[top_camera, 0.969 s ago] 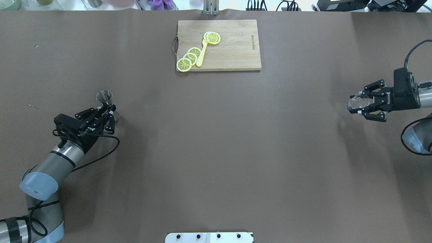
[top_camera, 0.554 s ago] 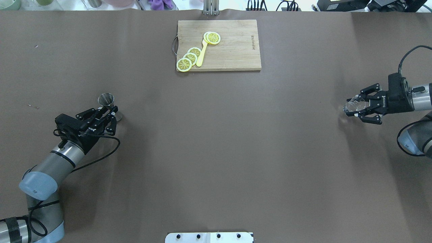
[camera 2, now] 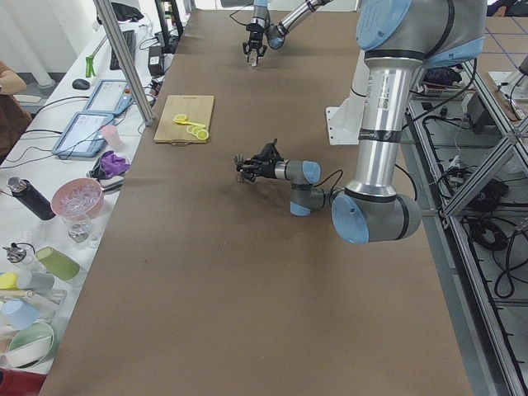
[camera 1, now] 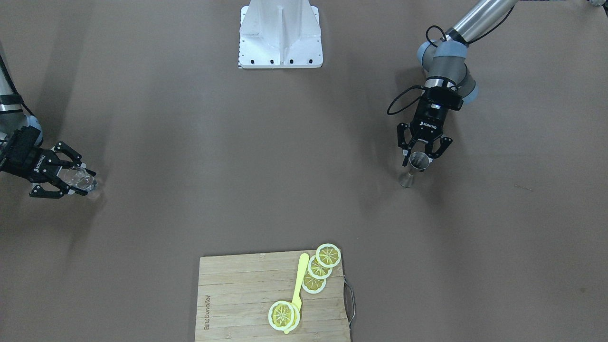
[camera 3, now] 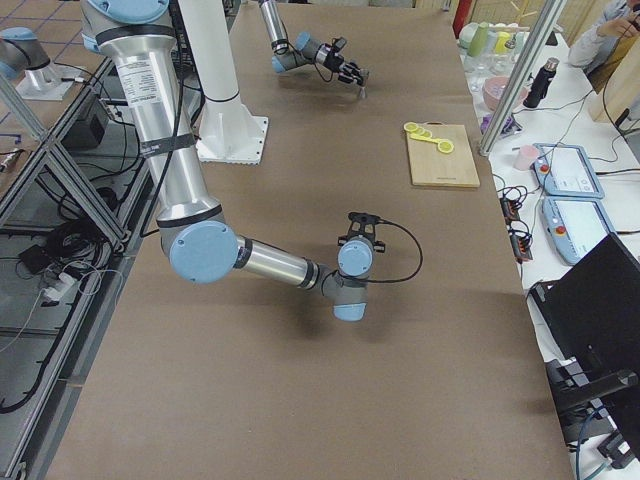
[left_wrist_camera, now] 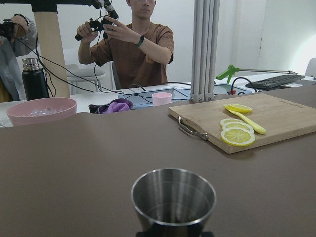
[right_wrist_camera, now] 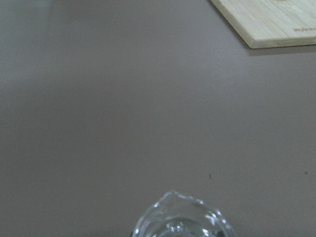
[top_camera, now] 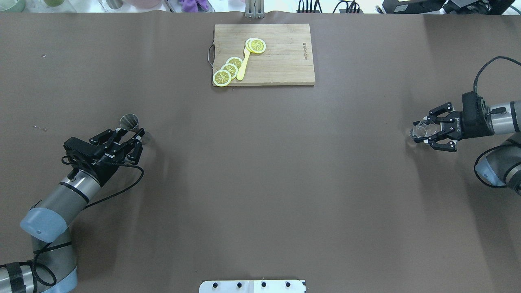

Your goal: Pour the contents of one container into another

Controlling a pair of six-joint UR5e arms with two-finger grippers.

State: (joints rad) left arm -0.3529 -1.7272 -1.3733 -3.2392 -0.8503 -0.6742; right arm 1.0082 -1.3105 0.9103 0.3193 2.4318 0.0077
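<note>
My left pincer is opening around the metal cup, upright at my left. My right pincer grips the glass far across the table — the two well apart. I judge they must meet before any pouring.

The jigger is polished metal, the cup clear glass, the board matt wood.

Open tabletop middle, cutting board (far edge)

Steel hourglass jigger upright, mouth up, the left gripper opening around it over the surface's left side; clear, wavy-rimmed glass far right, held in the right gripper.
</note>
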